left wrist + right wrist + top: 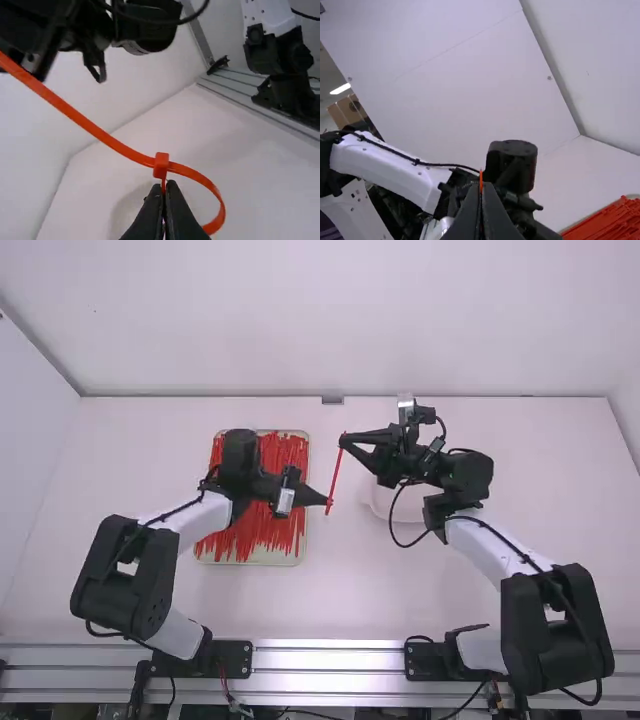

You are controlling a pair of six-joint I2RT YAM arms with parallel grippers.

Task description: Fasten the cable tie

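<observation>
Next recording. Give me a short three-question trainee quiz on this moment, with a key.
1. True or false: the strap of the cable tie passes through its head, forming a loop.
2. Which one grips the tie right beside the head?
A. left end effector
B. right end effector
3. Fill in: the spare ties lie piled on a ____.

Key: 1 true. 2 A; the right one pinches the far end of the strap. 3 tray.
</observation>
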